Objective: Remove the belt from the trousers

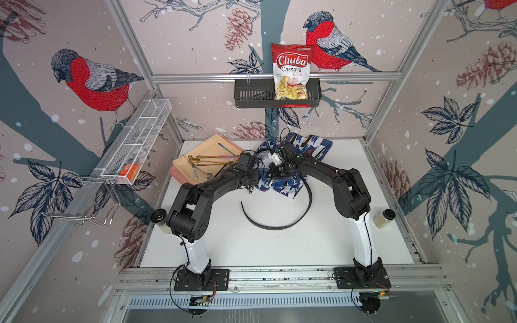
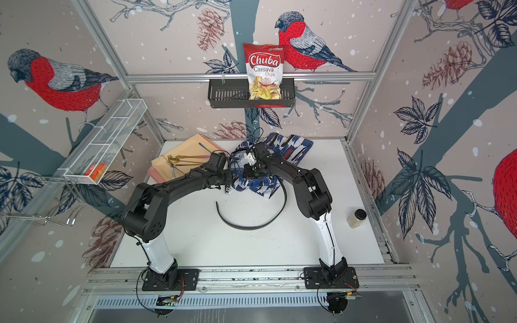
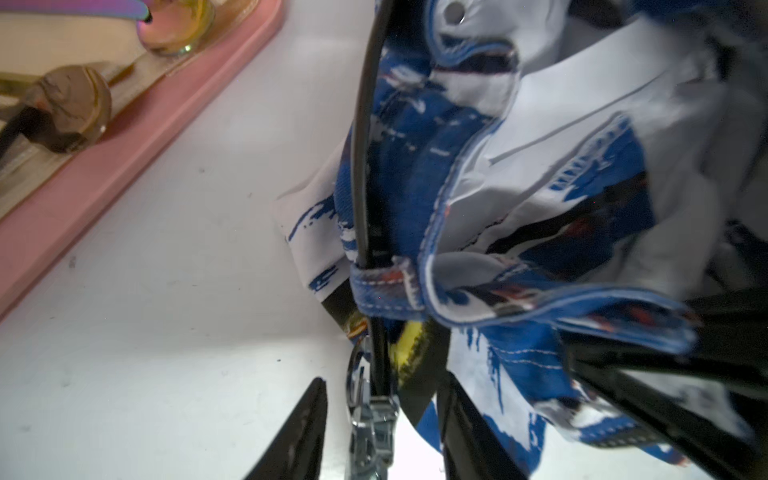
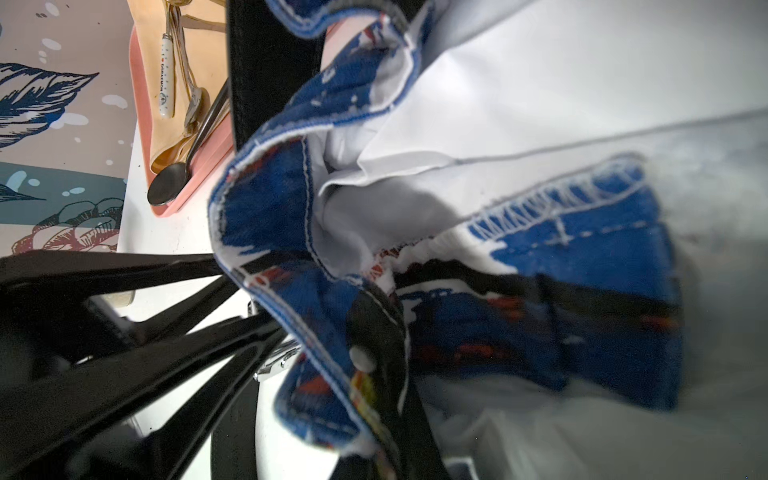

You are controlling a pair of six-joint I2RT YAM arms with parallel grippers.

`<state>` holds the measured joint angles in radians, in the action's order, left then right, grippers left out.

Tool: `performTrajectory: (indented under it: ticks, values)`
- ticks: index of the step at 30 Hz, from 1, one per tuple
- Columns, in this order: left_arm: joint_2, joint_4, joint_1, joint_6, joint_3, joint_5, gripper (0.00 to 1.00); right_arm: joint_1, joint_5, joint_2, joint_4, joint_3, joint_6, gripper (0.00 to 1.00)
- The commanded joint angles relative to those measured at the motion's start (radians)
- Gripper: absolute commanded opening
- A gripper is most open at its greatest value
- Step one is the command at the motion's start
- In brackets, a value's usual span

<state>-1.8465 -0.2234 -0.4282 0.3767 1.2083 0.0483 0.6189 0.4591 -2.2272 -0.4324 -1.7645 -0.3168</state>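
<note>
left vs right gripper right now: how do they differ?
The left gripper is partly open, its fingers either side of the belt buckle; the right gripper is shut on the trousers, its fingertips hidden in cloth. Left sits at the garment's edge, the right one close beside it. Both work the waistband.

The table (image 1: 279, 251) lies bare nearer the arm bases than the belt (image 1: 279, 227). Left of the belt's arc stands the left arm (image 1: 201, 190), right of it the right arm (image 1: 347, 184). Beyond it, trousers (image 1: 316, 146) and tray (image 1: 207, 145) crowd the far edge.
</note>
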Motion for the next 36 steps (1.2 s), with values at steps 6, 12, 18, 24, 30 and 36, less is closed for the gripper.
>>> performTrajectory:
  ticks: [6,12,18,24,30,36]
  values:
    - [-0.129,-0.032,0.0,-0.051,0.168,0.065,0.39,0.007,0.02,0.001,0.004,0.011,-0.001,0.0]
    - [-0.107,-0.085,-0.001,-0.003,0.107,0.078,0.0,-0.003,0.002,0.01,0.004,-0.039,-0.017,0.0]
    - [0.17,-0.118,-0.001,0.122,-0.094,0.062,0.0,-0.118,-0.075,0.004,-0.057,-0.12,-0.047,0.0]
    - [0.374,-0.344,-0.001,0.143,0.014,0.004,0.0,-0.21,-0.179,0.006,-0.074,-0.084,-0.028,0.0]
    - [0.381,-0.679,-0.001,0.119,0.278,0.01,0.0,-0.304,-0.217,0.01,-0.06,-0.016,-0.065,0.0]
    - [0.361,-0.956,0.0,0.148,0.486,0.166,0.0,-0.4,-0.242,0.046,-0.035,0.061,-0.092,0.0]
